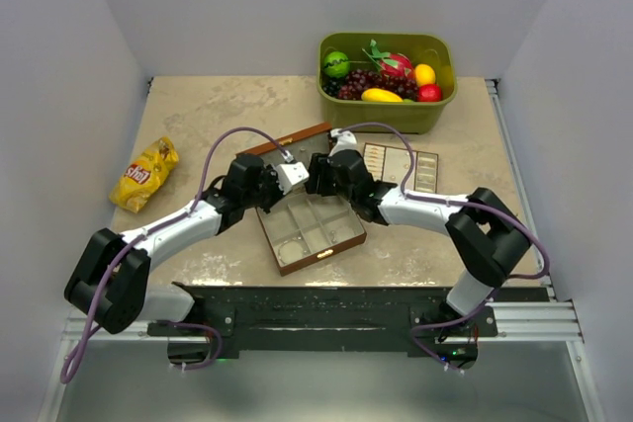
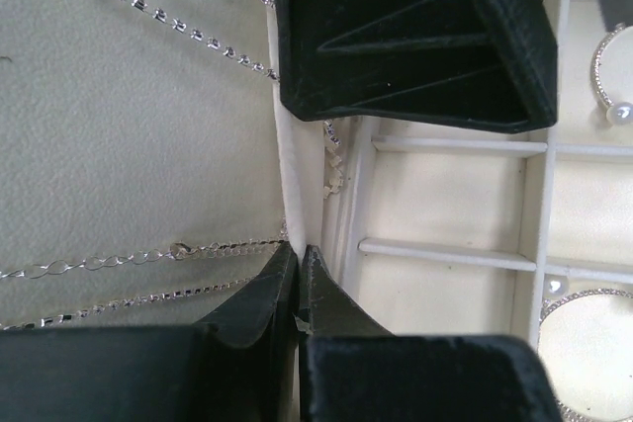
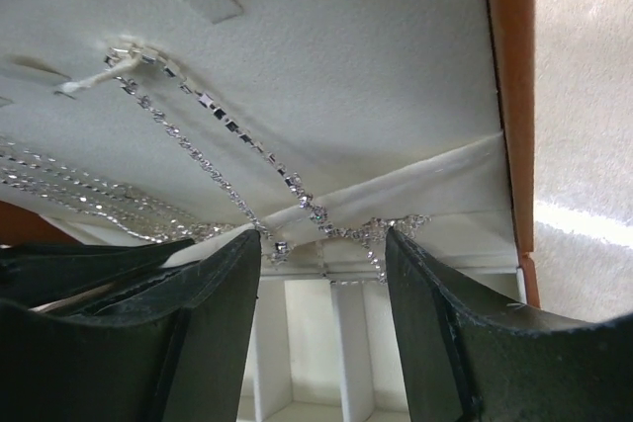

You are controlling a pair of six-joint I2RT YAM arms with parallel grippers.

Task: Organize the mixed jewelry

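Chains (image 3: 223,130) drape over the cream lining (image 3: 346,76) just ahead of the right claw (image 3: 323,244), its jaws apart and empty. Beside them the left claw (image 2: 298,264) is pinched closed; whether it grips a link is unclear. Overhead, both claws hide them. Tan table (image 1: 198,111), white walls (image 1: 59,46).

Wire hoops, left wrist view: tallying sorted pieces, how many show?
2: a pearl-tipped hoop at the upper right, a second hoop at the lower right; others may be hidden.

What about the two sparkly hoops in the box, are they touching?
Apart. The left wrist view shows the upper hoop and the lower hoop well separated, with white dividers running between them.
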